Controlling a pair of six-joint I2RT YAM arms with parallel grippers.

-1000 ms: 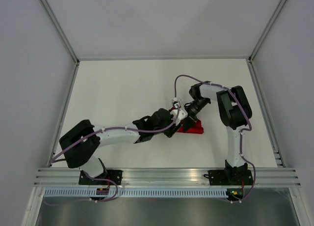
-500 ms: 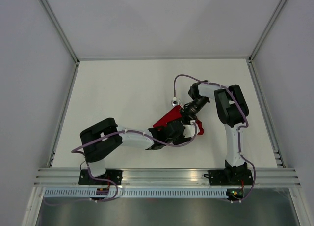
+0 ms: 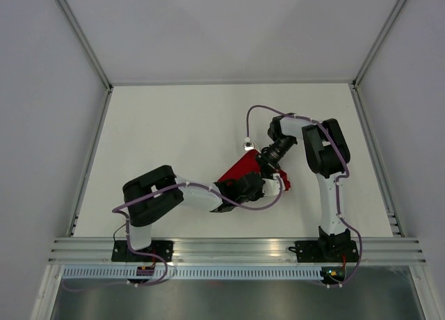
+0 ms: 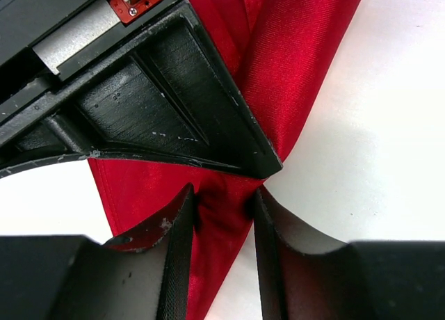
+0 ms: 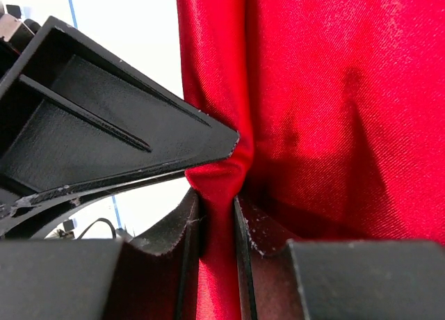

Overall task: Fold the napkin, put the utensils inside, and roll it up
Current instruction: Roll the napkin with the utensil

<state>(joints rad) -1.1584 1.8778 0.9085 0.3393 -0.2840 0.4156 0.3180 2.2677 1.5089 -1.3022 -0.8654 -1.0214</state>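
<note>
**Scene layout.** The tabletop (image 3: pixel 174 125) is white and is enclosed by pale walls on three sides. Both arms reach inward and meet slightly right of centre, where the napkin (image 3: pixel 236 171) is located.

**Napkin.** The red cloth is not spread flat. In the top view it appears as a bunched diagonal band, running from a point near the right arm's wrist down toward the left arm's wrist. A smaller red portion shows to the right of the two grippers. The top view does not establish whether any part of the cloth is clear of the tabletop.

**Left gripper.** The left gripper (image 3: pixel 256 188) sits at the lower end of the red band. In the left wrist view, the left gripper (image 4: pixel 222 216) has a gathered fold of the napkin (image 4: pixel 292 76) filling the gap between its fingers (image 4: pixel 177 243). The cloth touches both inner faces, so the gripper is clamped on the napkin. From this fold the cloth fans upward and to the right over the white surface.

**Right gripper.** The right gripper (image 3: pixel 264 164) is directly beside the left one. In the right wrist view, the right gripper (image 5: pixel 219 222) has a narrow ridge of the napkin (image 5: pixel 334 111) pinched tightly between its fingers (image 5: pixel 188 236). It is clenched on the cloth. Smooth red fabric fills the right side of that view.

**Adjacent part.** A black wedge-shaped part (image 4: pixel 174 104) overlies the cloth in each wrist view, with its tip at the pinch point.
</note>
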